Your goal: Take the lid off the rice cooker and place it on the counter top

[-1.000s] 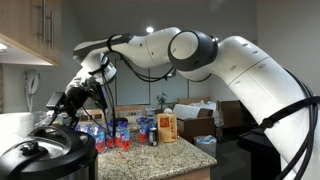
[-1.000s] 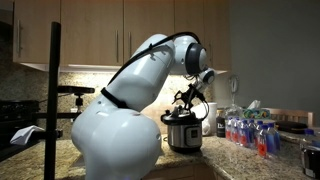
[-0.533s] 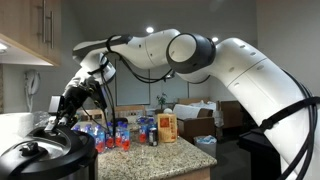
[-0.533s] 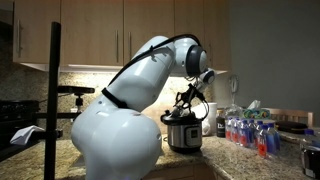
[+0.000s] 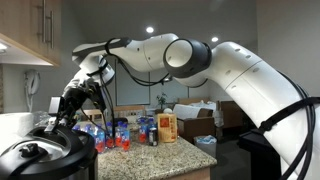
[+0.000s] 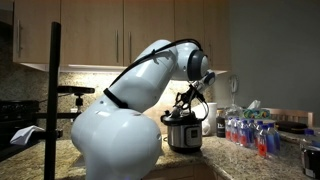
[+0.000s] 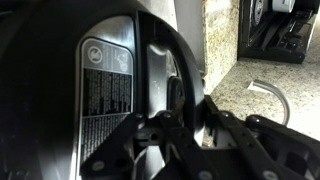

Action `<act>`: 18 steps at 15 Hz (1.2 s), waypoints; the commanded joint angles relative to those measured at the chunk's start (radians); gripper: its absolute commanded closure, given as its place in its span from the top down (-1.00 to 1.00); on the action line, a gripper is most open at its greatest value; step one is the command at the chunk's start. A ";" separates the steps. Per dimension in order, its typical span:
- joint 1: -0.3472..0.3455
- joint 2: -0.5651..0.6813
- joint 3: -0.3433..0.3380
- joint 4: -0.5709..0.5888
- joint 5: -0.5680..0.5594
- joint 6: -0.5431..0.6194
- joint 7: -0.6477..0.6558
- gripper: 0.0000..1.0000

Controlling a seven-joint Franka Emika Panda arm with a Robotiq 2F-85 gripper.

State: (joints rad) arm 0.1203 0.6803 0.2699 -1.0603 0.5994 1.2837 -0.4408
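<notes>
Gripper (image 5: 60,120) hangs low over the lid (image 5: 40,152), its dark fingers angled down at the top of the dome. In the wrist view the gripper (image 7: 178,118) fills the lower part of the frame, with the fingers (image 7: 215,120) close to the raised handle (image 7: 168,75). That view is too dark to show how wide the jaws stand or whether they grip the handle. Beside the handle a grey label plate (image 7: 105,85) lies on the black lid (image 7: 40,90).

The lid (image 6: 183,117) sits closed on the rice cooker (image 6: 183,133), whose shiny steel body stands on the counter top (image 6: 235,155) toward its back edge, near the wall. In an exterior view the gripper (image 6: 186,104) is directly above the cooker. Speckled granite of the counter top (image 7: 228,60) shows just beside the cooker in the wrist view.

A cluster of small red-and-blue bottles (image 5: 113,133) stands farther along the counter top (image 5: 175,155), apart from the cooker, and an orange carton (image 5: 167,127) stands upright beyond them, closer to the counter's far corner. In an exterior view the bottles (image 6: 250,132) are grouped toward the counter's end, well away from the cooker.
</notes>
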 commanded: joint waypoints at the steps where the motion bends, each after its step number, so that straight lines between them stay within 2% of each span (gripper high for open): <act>1: -0.004 0.003 0.020 0.056 0.040 -0.037 0.053 -0.90; 6: 0.001 0.010 0.034 0.120 0.071 -0.061 0.100 -0.90; 10: -0.022 -0.005 0.039 0.136 0.114 -0.056 0.116 -0.90; 18: -0.129 -0.013 0.037 0.176 0.242 -0.079 0.111 -0.90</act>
State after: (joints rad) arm 0.0429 0.6837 0.2906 -0.9060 0.7699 1.2446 -0.3769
